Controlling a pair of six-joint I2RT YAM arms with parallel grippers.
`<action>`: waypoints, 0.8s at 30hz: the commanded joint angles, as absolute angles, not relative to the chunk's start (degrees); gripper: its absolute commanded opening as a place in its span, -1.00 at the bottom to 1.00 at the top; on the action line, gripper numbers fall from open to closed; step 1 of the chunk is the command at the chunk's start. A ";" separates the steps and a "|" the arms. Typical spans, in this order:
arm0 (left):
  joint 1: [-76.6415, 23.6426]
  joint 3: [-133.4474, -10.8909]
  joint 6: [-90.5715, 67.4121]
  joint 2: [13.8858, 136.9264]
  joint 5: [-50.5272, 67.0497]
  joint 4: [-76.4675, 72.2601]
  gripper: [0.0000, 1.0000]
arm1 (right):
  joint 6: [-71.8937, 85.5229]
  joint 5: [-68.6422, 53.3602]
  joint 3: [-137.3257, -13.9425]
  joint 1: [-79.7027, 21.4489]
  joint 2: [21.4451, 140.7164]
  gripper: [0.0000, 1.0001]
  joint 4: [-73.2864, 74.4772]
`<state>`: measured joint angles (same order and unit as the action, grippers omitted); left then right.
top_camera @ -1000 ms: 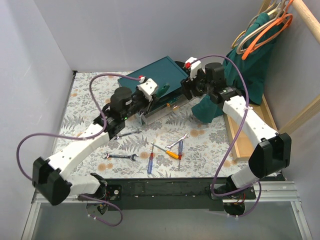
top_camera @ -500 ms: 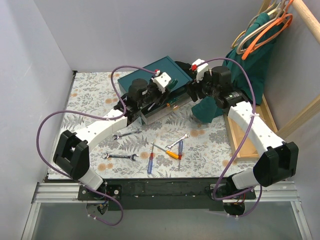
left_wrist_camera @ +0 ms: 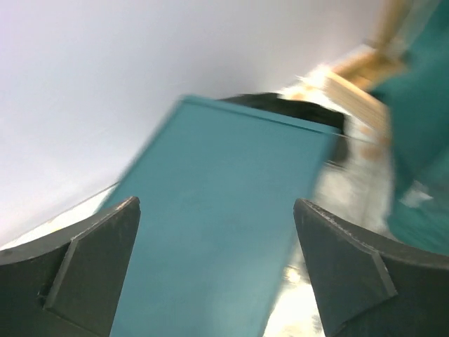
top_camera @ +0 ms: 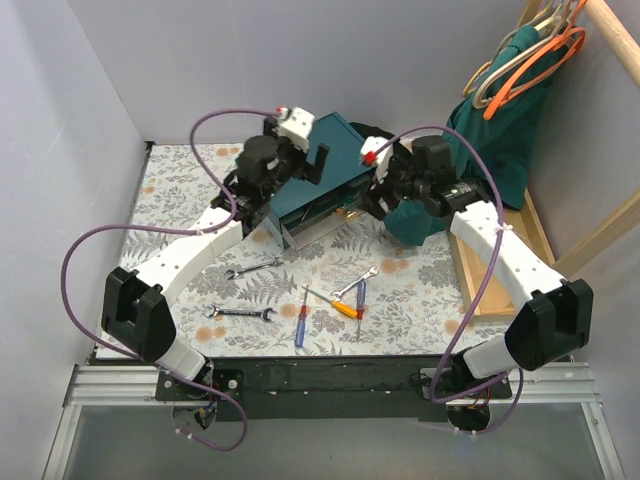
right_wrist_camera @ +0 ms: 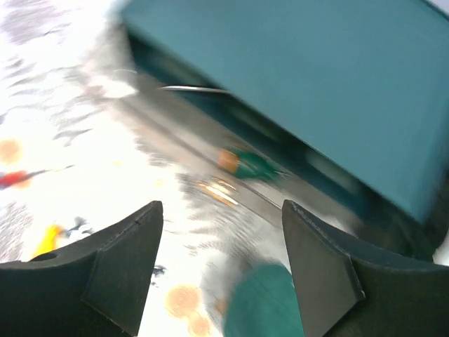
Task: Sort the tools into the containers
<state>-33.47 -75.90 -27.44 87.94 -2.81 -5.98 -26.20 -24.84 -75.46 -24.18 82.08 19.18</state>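
Floral table (right_wrist_camera: 56, 91) blurs beneath right claw (right_wrist_camera: 222, 207); green screwdriver (right_wrist_camera: 256, 165) barely discernible.

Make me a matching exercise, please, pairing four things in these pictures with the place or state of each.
Things:
1. left claw
2. right claw
3. green-handled screwdriver
4. orange-yellow screwdriver

Places and states:
A. lying on the floral table
B. inside the open drawer
C. open and empty, above the teal box
D. open and empty, beside the drawer

Pairs: 1-C, 2-D, 3-B, 4-A.
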 commanded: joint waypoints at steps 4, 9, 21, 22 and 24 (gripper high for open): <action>-18.29 -76.29 -38.58 81.48 -12.03 5.09 0.86 | -57.89 -40.87 -81.99 -38.04 91.66 0.52 40.48; -16.62 -69.28 -37.53 76.92 -14.67 3.96 0.89 | -75.27 -43.33 -88.58 -42.79 101.05 0.50 48.94; -11.52 -72.69 -44.12 77.96 -12.21 13.01 0.96 | -98.34 -43.51 -93.79 -53.87 114.69 0.36 60.12; -11.25 -72.86 -43.86 77.78 -12.65 12.83 0.96 | -99.39 -43.33 -93.43 -54.57 115.05 0.35 59.86; -9.85 -73.21 -43.68 77.78 -13.10 12.66 0.96 | -101.86 -42.89 -92.38 -55.28 116.01 0.31 59.42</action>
<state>-11.51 -70.59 -43.31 79.61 -12.71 11.90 -93.10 -42.00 -92.38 -54.39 114.98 56.99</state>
